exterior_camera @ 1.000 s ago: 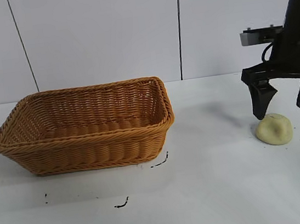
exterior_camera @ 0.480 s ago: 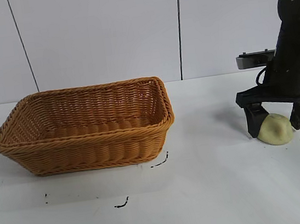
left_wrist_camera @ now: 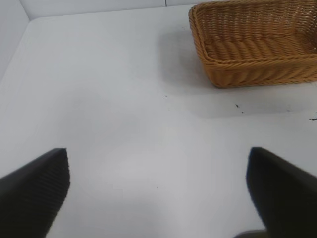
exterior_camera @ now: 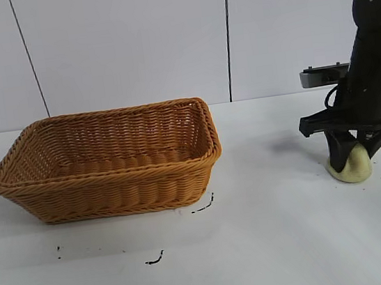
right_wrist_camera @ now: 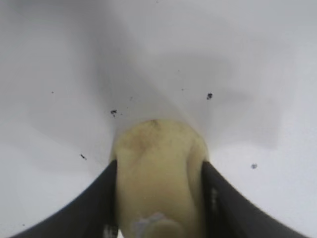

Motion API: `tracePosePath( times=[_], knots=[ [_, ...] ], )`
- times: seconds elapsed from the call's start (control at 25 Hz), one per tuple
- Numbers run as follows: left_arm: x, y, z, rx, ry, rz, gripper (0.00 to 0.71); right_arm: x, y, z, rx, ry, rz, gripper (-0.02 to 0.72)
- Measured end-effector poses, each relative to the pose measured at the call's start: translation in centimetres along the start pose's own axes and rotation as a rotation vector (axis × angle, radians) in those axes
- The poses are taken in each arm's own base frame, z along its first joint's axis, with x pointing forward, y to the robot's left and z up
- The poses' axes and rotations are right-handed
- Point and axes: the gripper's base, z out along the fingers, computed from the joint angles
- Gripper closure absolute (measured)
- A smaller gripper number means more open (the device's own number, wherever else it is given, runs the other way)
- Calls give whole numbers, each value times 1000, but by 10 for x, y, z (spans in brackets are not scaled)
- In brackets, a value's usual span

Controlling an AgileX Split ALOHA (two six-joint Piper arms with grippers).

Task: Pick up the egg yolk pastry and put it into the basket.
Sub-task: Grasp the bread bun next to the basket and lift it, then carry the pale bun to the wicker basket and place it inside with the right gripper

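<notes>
Right claw (exterior_camera: 352, 155), spread around the egg yolk pastry (exterior_camera: 350, 166) half a second ago, now pinches it on the surface (exterior_camera: 274, 244), ready for lifting toward the basket (exterior_camera: 108, 160); left claw (left_wrist_camera: 158, 198) spread, idle.

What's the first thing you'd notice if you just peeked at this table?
Probably the big orange-brown basket sitting on the white table, out to the left. Then, far over on the right, the black right claw pinching a little pale yellow pastry that sits on the table. The left claw hangs open over bare table.
</notes>
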Motion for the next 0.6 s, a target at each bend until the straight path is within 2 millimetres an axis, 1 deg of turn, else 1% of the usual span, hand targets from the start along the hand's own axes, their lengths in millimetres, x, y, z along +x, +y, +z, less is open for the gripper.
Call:
tracePosePath(
  times=[0.08, 0.16, 0.6],
  knots=[
    [0, 0, 0, 0, 0, 0, 14, 0, 0, 0, 0, -2, 0, 540],
    [0, 0, 0, 0, 0, 0, 14, 0, 0, 0, 0, -2, 0, 552],
    [0, 0, 0, 0, 0, 0, 14, -1, 0, -2, 0, 1, 0, 564]
  ],
)
